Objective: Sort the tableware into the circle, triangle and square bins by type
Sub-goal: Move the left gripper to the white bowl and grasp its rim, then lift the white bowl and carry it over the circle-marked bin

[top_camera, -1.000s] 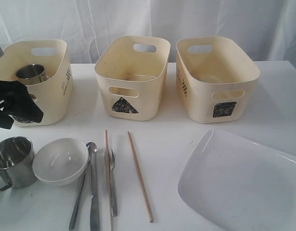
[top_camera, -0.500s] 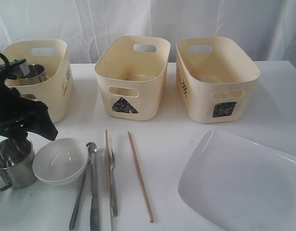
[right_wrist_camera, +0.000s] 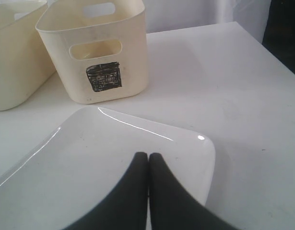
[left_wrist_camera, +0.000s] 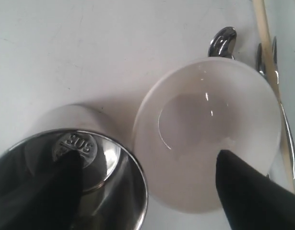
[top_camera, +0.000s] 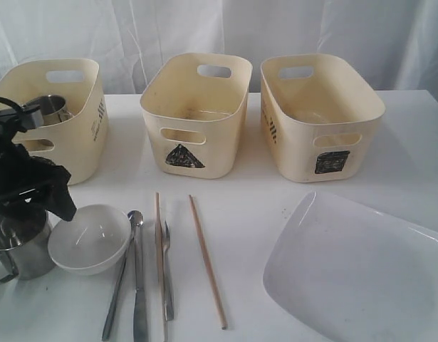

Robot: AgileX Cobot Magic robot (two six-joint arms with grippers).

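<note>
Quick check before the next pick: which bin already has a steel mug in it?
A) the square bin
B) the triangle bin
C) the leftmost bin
C: a steel mug shows above the rim of the leftmost bin, while the triangle bin and the square bin show no mug inside.

Mug bottom: the letters "SUS" stamped in a small round mark on the inside floor of the steel mug (left_wrist_camera: 113, 163).
Middle bin front: a black scribbled triangle (top_camera: 183, 157) on the middle bin (top_camera: 197, 100).
Right bin front: a black scribbled square (top_camera: 332, 162) on the right bin (top_camera: 325, 128).
Left bin side: dark barcode-like stripes (top_camera: 100, 110) and tiny print on the left bin (top_camera: 80, 146), too small to read.
Right bin side: similar stripes and print, also unreadable.
</note>
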